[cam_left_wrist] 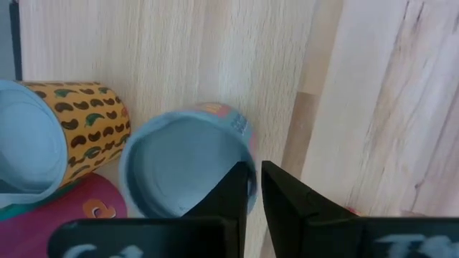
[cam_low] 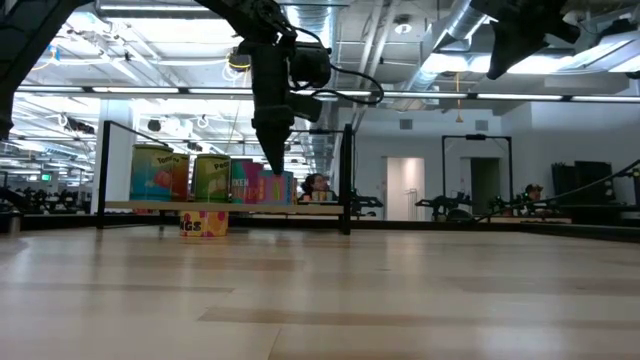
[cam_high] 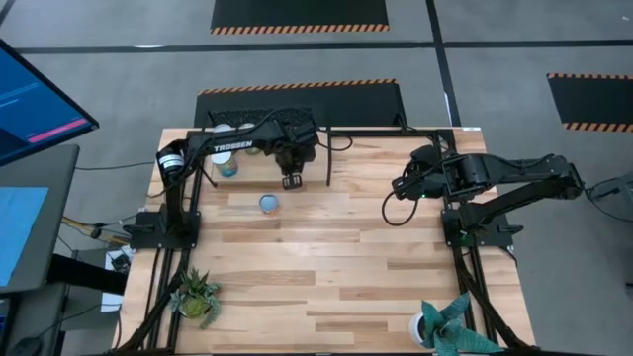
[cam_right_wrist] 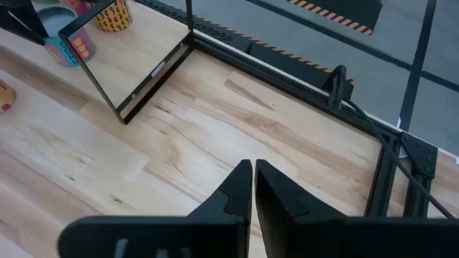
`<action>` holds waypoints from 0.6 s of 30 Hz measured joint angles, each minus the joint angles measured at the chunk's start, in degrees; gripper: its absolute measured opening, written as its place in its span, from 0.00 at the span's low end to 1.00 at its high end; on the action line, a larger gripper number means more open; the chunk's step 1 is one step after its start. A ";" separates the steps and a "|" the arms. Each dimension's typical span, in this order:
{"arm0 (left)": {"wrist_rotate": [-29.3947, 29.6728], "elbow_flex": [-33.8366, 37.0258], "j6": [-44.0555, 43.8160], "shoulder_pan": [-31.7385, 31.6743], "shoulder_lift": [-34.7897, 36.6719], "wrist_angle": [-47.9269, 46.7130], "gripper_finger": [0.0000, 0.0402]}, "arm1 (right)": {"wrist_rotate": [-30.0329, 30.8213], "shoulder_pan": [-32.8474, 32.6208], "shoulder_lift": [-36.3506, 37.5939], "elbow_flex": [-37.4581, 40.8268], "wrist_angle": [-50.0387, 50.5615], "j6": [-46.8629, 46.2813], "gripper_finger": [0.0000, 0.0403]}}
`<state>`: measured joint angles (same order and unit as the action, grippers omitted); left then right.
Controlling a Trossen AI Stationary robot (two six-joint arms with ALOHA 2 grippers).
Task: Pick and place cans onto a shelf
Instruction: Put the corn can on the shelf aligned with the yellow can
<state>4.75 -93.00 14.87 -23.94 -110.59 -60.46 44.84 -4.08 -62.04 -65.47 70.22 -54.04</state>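
Note:
The shelf (cam_high: 259,166), a light wood panel in a thin black frame, stands at the table's far left and also shows in the low view (cam_low: 310,207). Several cans stand on it, among them a yellow patterned one (cam_left_wrist: 90,118) and a pink one (cam_left_wrist: 79,208). My left gripper (cam_left_wrist: 252,183) points down over the shelf's near right part (cam_high: 292,181), shut on a pale-blue-topped can (cam_left_wrist: 183,168). One more can (cam_high: 269,204) stands on the table in front of the shelf. My right gripper (cam_right_wrist: 253,175) is shut and empty, raised over the table's far right (cam_high: 399,186). My left gripper pinches the can's rim (cam_left_wrist: 246,154) between its two fingers, one over the recessed top and one outside the wall. The fingers come from above, pointing down. The can stands upright among the other cans on the shelf.
Two potted plants stand near the table's front edge, one at the left (cam_high: 196,295) and one at the right (cam_high: 450,326). A black cable (cam_high: 391,213) loops under my right arm. The middle of the table is bare wood. People sit in the room behind (cam_low: 318,185).

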 joint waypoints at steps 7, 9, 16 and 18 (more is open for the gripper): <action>1.65 -0.91 0.35 0.02 0.00 -0.51 0.07 | -0.02 0.00 0.00 0.00 0.00 0.01 0.11; 2.17 -0.91 0.35 0.02 0.00 -0.72 0.07 | -0.02 0.00 0.00 0.00 0.00 0.00 0.11; 2.23 -0.93 -0.22 0.02 0.00 -0.66 0.07 | -0.02 0.00 0.00 0.00 0.02 0.02 0.11; 2.03 -0.93 -0.51 0.02 0.00 -0.62 0.07 | -0.04 0.00 0.00 0.00 0.01 0.10 0.11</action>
<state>6.78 -93.93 14.37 -23.92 -110.59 -61.08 44.80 -4.08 -62.04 -65.47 70.23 -53.94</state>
